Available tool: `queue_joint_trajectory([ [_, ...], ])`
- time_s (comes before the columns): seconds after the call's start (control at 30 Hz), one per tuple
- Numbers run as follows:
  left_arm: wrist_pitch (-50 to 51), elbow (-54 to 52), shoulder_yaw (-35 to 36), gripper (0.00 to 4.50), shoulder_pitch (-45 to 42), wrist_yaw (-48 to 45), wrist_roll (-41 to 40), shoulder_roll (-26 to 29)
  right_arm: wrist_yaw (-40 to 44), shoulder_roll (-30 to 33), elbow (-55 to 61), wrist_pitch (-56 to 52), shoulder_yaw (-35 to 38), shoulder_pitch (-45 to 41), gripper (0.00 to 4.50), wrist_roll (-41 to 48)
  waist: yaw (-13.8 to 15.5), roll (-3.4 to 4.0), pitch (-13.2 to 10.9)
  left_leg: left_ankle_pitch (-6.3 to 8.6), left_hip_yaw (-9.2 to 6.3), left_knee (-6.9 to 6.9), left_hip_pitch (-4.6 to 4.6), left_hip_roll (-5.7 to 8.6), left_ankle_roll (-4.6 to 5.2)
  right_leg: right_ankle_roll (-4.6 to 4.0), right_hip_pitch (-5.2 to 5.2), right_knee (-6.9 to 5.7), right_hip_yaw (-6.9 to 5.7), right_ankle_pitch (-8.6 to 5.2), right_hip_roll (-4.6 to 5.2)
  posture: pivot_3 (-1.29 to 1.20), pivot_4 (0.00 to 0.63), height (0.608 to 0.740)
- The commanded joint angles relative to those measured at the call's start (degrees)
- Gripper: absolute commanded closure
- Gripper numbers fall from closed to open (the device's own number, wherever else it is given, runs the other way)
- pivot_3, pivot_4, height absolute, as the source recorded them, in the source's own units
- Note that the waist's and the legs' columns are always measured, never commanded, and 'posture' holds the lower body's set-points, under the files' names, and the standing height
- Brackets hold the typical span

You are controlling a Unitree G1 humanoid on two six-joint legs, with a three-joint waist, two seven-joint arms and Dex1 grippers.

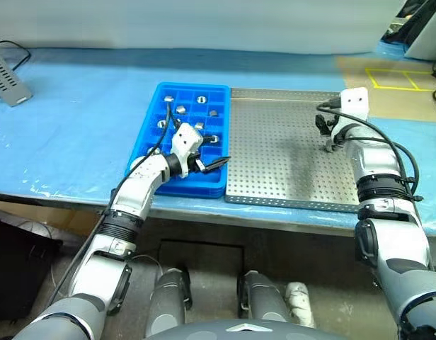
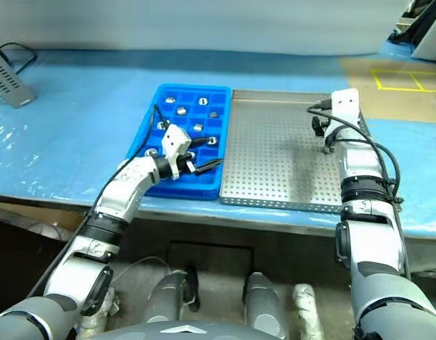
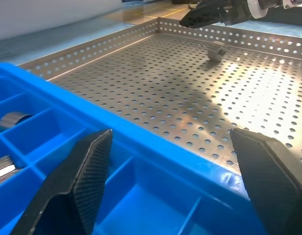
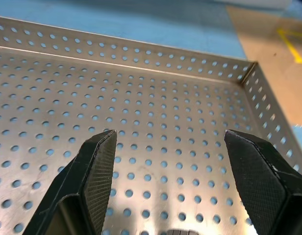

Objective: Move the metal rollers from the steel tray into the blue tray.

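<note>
Left eye view: the steel tray (image 1: 289,166) is sitting beside the blue tray (image 1: 148,134) on the bench (image 1: 76,120). The left hand (image 1: 212,157) is hanging spread over the blue tray. The right hand (image 1: 330,138) is hanging spread over one roller (image 3: 217,51) in the steel tray. Other metal rollers (image 1: 182,110) are lying in the blue tray.

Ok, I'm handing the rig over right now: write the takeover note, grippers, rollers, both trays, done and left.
Left gripper: open, empty, over the blue tray at its edge beside the steel tray.
Right gripper: open, empty, over the steel tray's far right corner.
Done: several metal rollers sit in blue tray compartments.
Left: one roller lies on the steel tray below the right gripper; move it across.
</note>
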State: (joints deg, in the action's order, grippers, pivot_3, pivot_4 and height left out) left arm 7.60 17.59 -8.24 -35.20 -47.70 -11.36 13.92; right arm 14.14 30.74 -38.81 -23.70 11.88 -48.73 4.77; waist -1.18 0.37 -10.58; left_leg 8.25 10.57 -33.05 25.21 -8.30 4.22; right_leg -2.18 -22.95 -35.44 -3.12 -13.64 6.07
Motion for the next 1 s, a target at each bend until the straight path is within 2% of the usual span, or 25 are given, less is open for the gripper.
queue_joint_trajectory([
  [0.03, -2.1, -0.2, 0.0, 0.46, -0.8, -0.8, 0.3, 0.1, 1.0, 1.6, 5.1, -0.5, 2.1, 2.2, 0.91, 1.7, 0.1, 0.0, 0.0, 0.01, 0.05, -0.01, 0.0, -0.03, 0.02, 0.0, 0.01, 0.0, 0.0, 0.0, 0.0, -0.3, 0.15, 0.74],
  [0.2, -2.5, 0.0, -0.1, 0.46, -0.5, -1.1, 0.8, 0.3, 0.2, 1.7, 2.3, -2.3, 3.4, 2.8, 0.91, 2.5, 0.2, 0.01, 0.0, 0.06, 0.29, -0.17, -0.04, -0.05, 0.13, 0.0, 0.03, -0.02, 0.1, 0.0, 0.02, -0.29, 0.15, 0.74],
  [0.4, -2.3, -0.7, 0.6, 0.46, 0.1, -0.6, 0.8, 0.4, -3.6, 2.5, 0.1, -1.7, -1.1, 1.1, 0.91, -3.0, 0.4, 0.01, 0.0, 0.14, 0.6, -0.19, -0.12, -0.07, 0.25, -0.01, 0.02, -0.01, 0.28, 0.0, 0.05, -0.26, 0.15, 0.74],
  [0.53, -1.9, -1.6, 1.2, 0.46, 0.7, -0.2, 0.5, 0.7, -5.4, 2.3, -0.9, -2.9, -1.6, 0.2, 0.91, -4.1, 0.4, 0.01, 0.0, 0.17, 0.69, -0.19, -0.1, -0.1, 0.3, -0.01, -0.01, 0.02, 0.3, 0.0, 0.05, -0.26, 0.15, 0.74],
  [0.67, -1.9, -2.0, 1.1, 0.46, 1.0, 0.2, 0.6, 0.5, -15.6, 0.2, -4.2, -7.1, 3.4, -3.8, 0.91, -2.3, 0.4, 0.02, 0.0, 0.18, 0.8, -0.2, -0.11, -0.1, 0.32, -0.01, -0.05, 0.01, 0.39, 0.0, 0.06, -0.25, 0.15, 0.74],
  [0.77, -1.7, -2.2, 1.1, 0.46, 1.1, 0.5, 0.6, 0.4, -16.3, -1.1, -5.8, -9.7, 7.7, -5.6, 0.91, 1.9, 0.5, 0.02, 0.0, 0.18, 0.83, -0.2, -0.14, -0.1, 0.31, -0.01, -0.04, 0.01, 0.43, 0.0, 0.06, -0.24, 0.15, 0.74],
  [0.9, -1.4, -2.8, 1.3, 0.46, 1.6, 0.6, 0.4, 0.7, -22.5, -1.7, -8.2, -12.2, 10.7, -7.6, 0.91, 2.9, 0.7, 0.02, 0.0, 0.19, 0.84, -0.19, -0.14, -0.1, 0.31, -0.01, -0.04, 0.01, 0.44, 0.0, 0.06, -0.24, 0.15, 0.74],
  [1.0, -1.4, -2.7, 1.4, 0.46, 1.6, 0.7, 0.5, 1.0, -21.9, -2.4, -9.4, -13.7, 12.5, -8.8, 0.91, 5.6, 0.6, 0.02, 0.0, 0.2, 0.89, -0.19, -0.12, -0.09, 0.33, -0.01, -0.07, 0.02, 0.47, 0.0, 0.06, -0.23, 0.15, 0.74],
])
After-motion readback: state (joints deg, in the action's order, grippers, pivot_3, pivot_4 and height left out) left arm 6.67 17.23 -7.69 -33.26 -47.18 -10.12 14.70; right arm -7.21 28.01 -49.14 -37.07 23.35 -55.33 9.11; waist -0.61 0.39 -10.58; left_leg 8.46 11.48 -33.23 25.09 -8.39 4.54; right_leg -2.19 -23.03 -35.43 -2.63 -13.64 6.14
